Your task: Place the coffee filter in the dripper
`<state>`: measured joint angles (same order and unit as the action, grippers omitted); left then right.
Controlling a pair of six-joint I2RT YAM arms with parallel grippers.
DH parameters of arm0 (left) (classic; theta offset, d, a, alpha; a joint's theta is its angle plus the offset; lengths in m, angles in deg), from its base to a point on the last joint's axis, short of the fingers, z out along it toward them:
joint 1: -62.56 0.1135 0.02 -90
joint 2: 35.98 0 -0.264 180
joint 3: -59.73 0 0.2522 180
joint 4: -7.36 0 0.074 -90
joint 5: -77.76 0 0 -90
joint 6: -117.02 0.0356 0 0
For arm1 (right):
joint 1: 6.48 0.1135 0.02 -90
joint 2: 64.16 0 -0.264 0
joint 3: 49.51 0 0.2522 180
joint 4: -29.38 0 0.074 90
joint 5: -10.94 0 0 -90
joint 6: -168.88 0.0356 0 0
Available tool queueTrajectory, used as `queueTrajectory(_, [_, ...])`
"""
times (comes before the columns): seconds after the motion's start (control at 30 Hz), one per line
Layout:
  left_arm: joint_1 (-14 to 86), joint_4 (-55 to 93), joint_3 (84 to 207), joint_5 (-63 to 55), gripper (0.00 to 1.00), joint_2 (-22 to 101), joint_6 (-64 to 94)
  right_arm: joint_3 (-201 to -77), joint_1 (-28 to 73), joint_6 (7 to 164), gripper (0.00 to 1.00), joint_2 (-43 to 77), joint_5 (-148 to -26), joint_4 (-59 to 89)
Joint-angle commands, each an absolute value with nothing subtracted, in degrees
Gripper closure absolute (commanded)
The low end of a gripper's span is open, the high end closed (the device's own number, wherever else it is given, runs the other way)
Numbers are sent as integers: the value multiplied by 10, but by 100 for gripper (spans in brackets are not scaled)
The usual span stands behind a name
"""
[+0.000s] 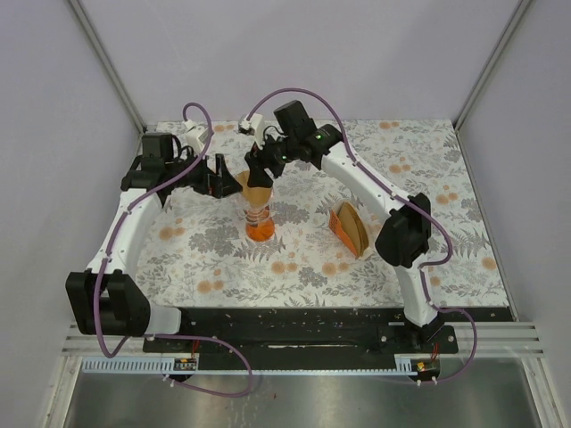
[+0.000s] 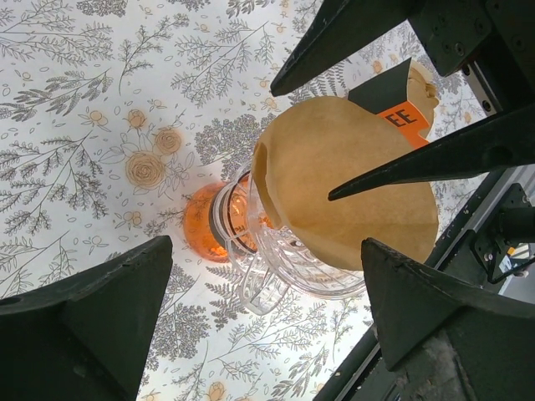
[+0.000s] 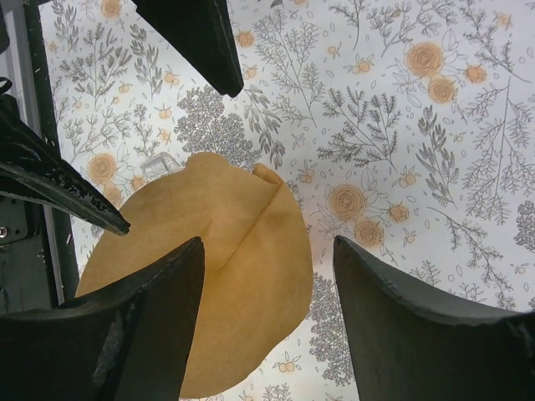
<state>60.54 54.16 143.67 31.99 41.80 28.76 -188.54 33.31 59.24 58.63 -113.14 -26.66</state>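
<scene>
The dripper, a clear funnel on an orange base, stands upright mid-table. The coffee filter, a light-brown paper cone, sits in its funnel top and sticks out above the rim. My left gripper is open just left of the funnel. In the left wrist view its fingers are close to the filter without touching. My right gripper hovers open right behind and above the filter. In the right wrist view the filter sits in the funnel under it, partly behind one finger.
An orange wedge-shaped holder with a stack of brown papers stands right of the dripper; it also shows in the left wrist view. The floral tablecloth covers the table. Grey walls enclose three sides.
</scene>
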Motion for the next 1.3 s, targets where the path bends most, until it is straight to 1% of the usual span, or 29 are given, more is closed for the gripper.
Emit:
queueTrajectory(0.0, [613, 527, 1461, 350, 1, 400, 294, -1892, 330, 604, 29, 549, -1127, -239])
queueTrajectory(0.27, [622, 527, 1464, 357, 1, 400, 293, -1904, 331, 616, 29, 526, -1108, -235])
queueTrajectory(0.47, [625, 530, 1478, 361, 1, 400, 292, -1891, 331, 628, 32, 487, -1096, -226])
queueTrajectory(0.53, [638, 538, 1488, 360, 1, 400, 298, -1875, 331, 615, 34, 473, -1117, -226])
queueTrajectory(0.67, [641, 562, 1505, 361, 1, 407, 311, -1806, 331, 531, 35, 431, -1239, -235])
queueTrajectory(0.77, [641, 566, 1502, 362, 1, 408, 312, -1770, 339, 475, 36, 408, -1284, -267])
queueTrajectory(0.87, [641, 566, 1500, 367, 1, 409, 304, -1745, 353, 443, 36, 403, -1253, -288])
queueTrajectory(1.03, [640, 565, 1496, 375, 1, 412, 290, -1769, 386, 402, 35, 438, -1153, -341])
queueTrajectory(1.17, [639, 554, 1479, 374, 1, 409, 283, -1790, 390, 399, 35, 468, -1129, -359])
queueTrajectory(1.27, [639, 541, 1463, 371, 1, 408, 273, -1816, 400, 398, 36, 501, -1135, -379])
